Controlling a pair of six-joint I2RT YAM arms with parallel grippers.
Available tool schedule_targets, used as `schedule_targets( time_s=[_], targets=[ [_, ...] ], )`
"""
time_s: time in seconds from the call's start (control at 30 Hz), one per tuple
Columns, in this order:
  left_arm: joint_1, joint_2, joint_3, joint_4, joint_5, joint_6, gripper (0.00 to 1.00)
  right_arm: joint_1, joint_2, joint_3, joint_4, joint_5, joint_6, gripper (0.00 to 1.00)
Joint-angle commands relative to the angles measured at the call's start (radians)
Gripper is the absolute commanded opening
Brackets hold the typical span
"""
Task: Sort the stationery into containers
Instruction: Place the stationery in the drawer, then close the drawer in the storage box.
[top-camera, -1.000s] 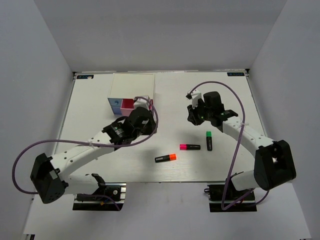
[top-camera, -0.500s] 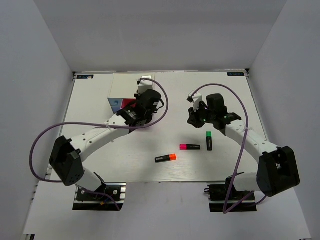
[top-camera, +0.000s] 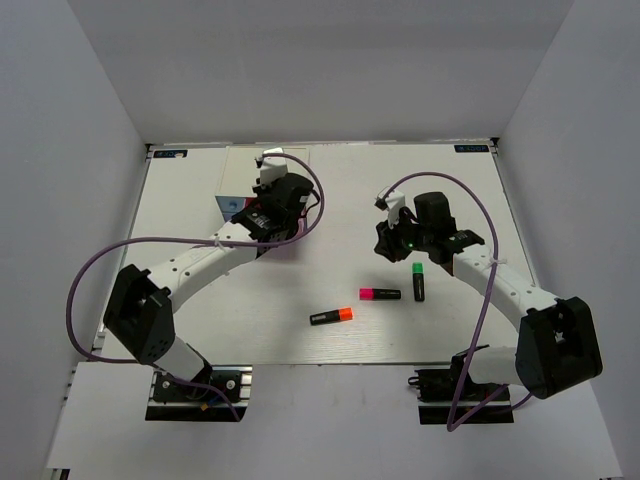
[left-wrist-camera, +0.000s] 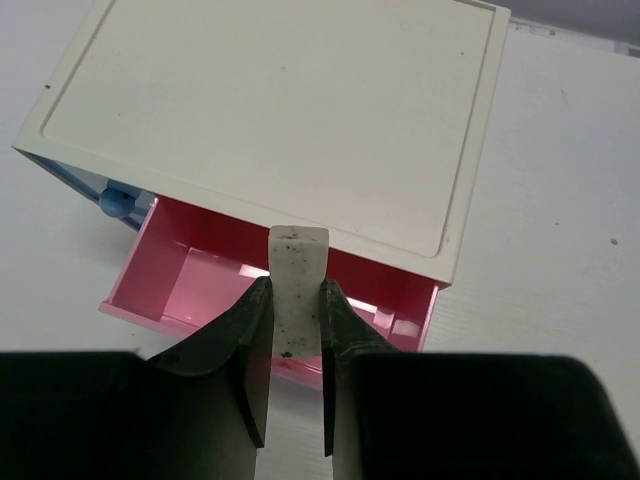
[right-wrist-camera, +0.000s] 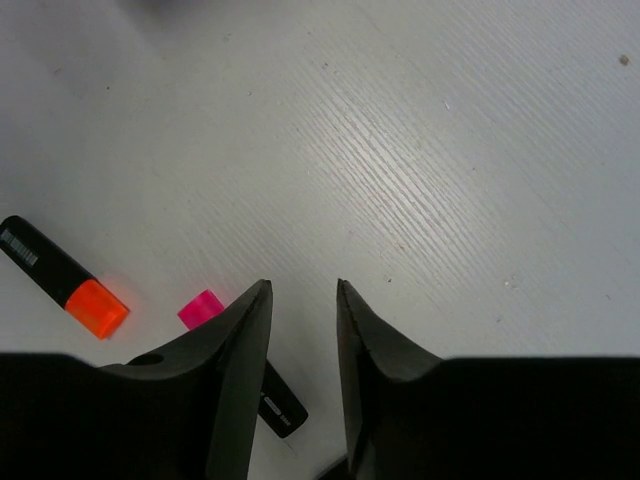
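My left gripper (left-wrist-camera: 296, 286) is shut on the small grey-white eraser (left-wrist-camera: 298, 262) and holds it upright over the open pink drawer (left-wrist-camera: 185, 285) of the cream-topped box (left-wrist-camera: 270, 110). The light-blue drawer's knob (left-wrist-camera: 118, 201) shows at the left. From above, the left gripper (top-camera: 278, 215) hangs over the box's (top-camera: 250, 165) front. My right gripper (right-wrist-camera: 303, 290) is open and empty above the table, beside the pink highlighter (right-wrist-camera: 201, 308) and the orange highlighter (right-wrist-camera: 65, 278). From above, the orange (top-camera: 331, 316), pink (top-camera: 380, 294) and green (top-camera: 418, 281) highlighters lie near the right gripper (top-camera: 392, 243).
White walls close the table in at the left, right and back. The left arm's purple cable (top-camera: 110, 260) loops over the left side of the table. The tan block and the pinkish-white piece are not in view.
My left arm has swung away from me, from in front of the box to over its open pink drawer. My right gripper has shifted slightly toward me.
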Motion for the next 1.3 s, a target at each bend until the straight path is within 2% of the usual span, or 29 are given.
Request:
schedule_targets(
  time_s=[0.0, 0.07, 0.1, 0.2, 0.47, 0.5, 0.53, 0.57, 0.63, 0.73, 0.8, 0.83, 0.87, 0.93, 0.97, 1.07, 1.27],
  targets=[
    [0.010, -0.002, -0.006, 0.007, -0.008, -0.012, 0.27, -0.006, -0.019, 0.005, 0.002, -0.027, -0.006, 0.40],
    [0.019, -0.002, -0.006, -0.002, 0.001, -0.024, 0.36, -0.003, -0.016, 0.008, 0.002, -0.027, -0.009, 0.45],
    [0.019, -0.002, -0.006, -0.002, 0.001, -0.024, 0.45, -0.004, -0.018, 0.008, 0.003, -0.029, -0.007, 0.46],
    [0.029, 0.007, 0.003, -0.012, 0.022, -0.035, 0.55, -0.004, -0.019, 0.008, -0.006, -0.029, -0.012, 0.47],
    [0.038, -0.007, 0.026, -0.033, 0.054, -0.058, 0.56, -0.003, -0.019, 0.011, -0.009, -0.027, -0.013, 0.47],
    [0.038, -0.023, 0.026, -0.047, 0.092, -0.067, 0.54, -0.007, -0.018, 0.012, -0.012, -0.027, -0.014, 0.47],
    [0.038, -0.052, 0.026, -0.056, 0.116, -0.067, 0.40, -0.006, -0.019, 0.014, -0.013, -0.026, -0.015, 0.45],
    [0.038, -0.071, 0.026, -0.056, 0.142, -0.067, 0.33, -0.007, -0.016, 0.012, -0.015, -0.032, -0.015, 0.43],
    [0.038, -0.111, 0.005, -0.081, 0.247, -0.076, 0.16, -0.007, -0.016, 0.012, -0.017, -0.040, -0.020, 0.29],
    [0.059, -0.206, -0.107, -0.030, 0.445, -0.085, 0.12, -0.006, -0.006, 0.008, -0.020, -0.059, -0.021, 0.07],
    [0.073, -0.266, -0.199, -0.018, 0.543, -0.134, 0.18, -0.007, -0.004, 0.012, -0.018, -0.069, -0.021, 0.07],
    [0.087, -0.283, -0.227, -0.018, 0.560, -0.160, 0.24, -0.007, 0.001, 0.012, -0.018, -0.070, -0.020, 0.09],
    [0.099, -0.301, -0.283, -0.009, 0.574, -0.194, 0.34, -0.007, 0.001, 0.015, -0.018, -0.070, -0.020, 0.11],
    [0.111, -0.362, -0.339, 0.016, 0.599, -0.219, 0.40, -0.009, 0.010, 0.018, -0.017, -0.069, -0.021, 0.14],
    [0.125, -0.379, -0.380, 0.027, 0.599, -0.230, 0.47, -0.009, 0.008, 0.018, -0.018, -0.067, -0.023, 0.16],
    [0.159, -0.401, -0.414, 0.056, 0.633, -0.242, 0.51, -0.007, 0.016, 0.018, -0.015, -0.073, -0.023, 0.17],
    [0.216, -0.309, -0.414, 0.166, 0.717, -0.242, 0.55, -0.007, 0.024, 0.026, -0.015, -0.070, -0.023, 0.20]
  ],
)
